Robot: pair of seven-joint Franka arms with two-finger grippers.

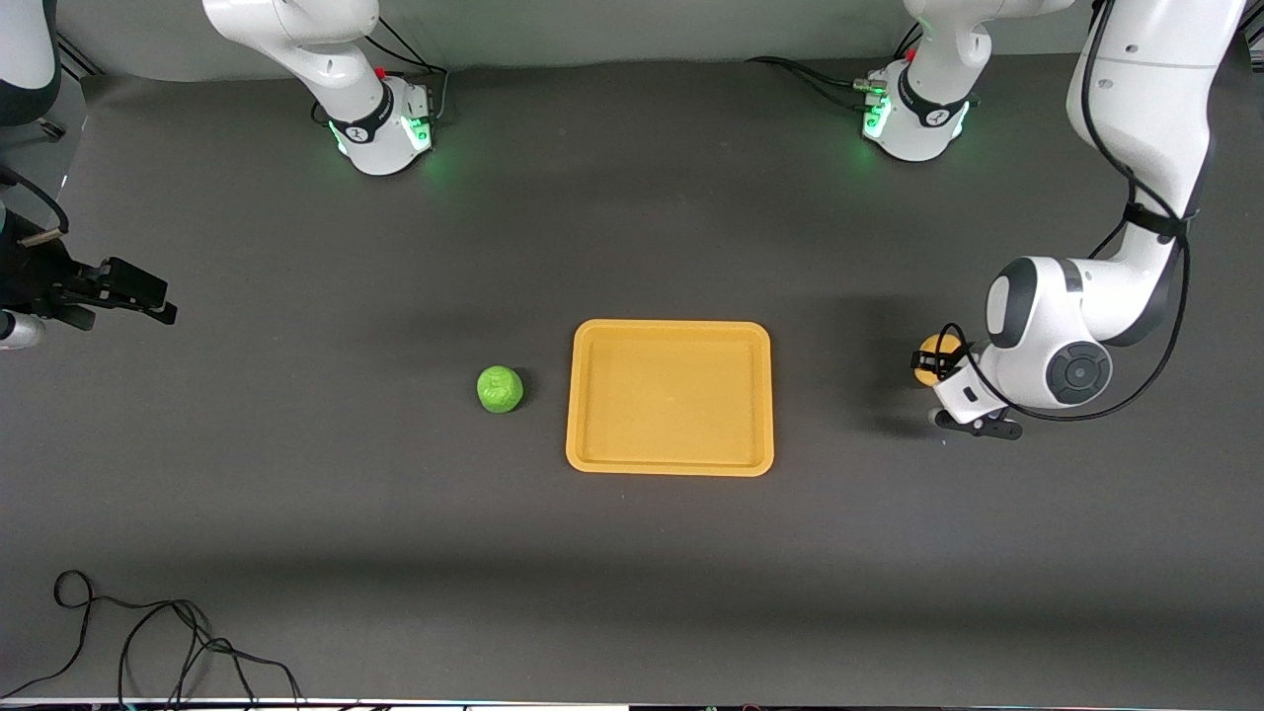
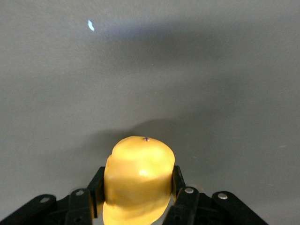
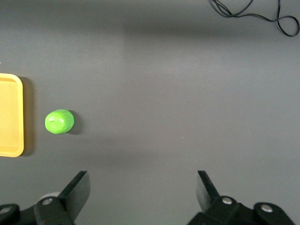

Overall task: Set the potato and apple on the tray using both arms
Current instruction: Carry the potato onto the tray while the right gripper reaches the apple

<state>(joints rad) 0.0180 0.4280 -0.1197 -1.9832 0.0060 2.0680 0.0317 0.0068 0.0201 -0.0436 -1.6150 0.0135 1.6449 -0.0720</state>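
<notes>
The yellow-tan potato (image 1: 929,352) sits between the fingers of my left gripper (image 1: 938,371), low at the table toward the left arm's end, apart from the tray. In the left wrist view the black fingers (image 2: 177,180) press both sides of the potato (image 2: 138,173). The bright green apple (image 1: 500,388) lies on the table beside the orange-yellow tray (image 1: 671,327), toward the right arm's end. My right gripper (image 1: 138,296) is open and empty, up over the right arm's end of the table. Its wrist view shows the apple (image 3: 59,122) and the tray's edge (image 3: 10,115) beyond its spread fingers (image 3: 79,187).
A loose black cable (image 1: 148,642) lies near the table's front edge at the right arm's end and also shows in the right wrist view (image 3: 253,14). The two green-lit arm bases (image 1: 380,133) stand along the back.
</notes>
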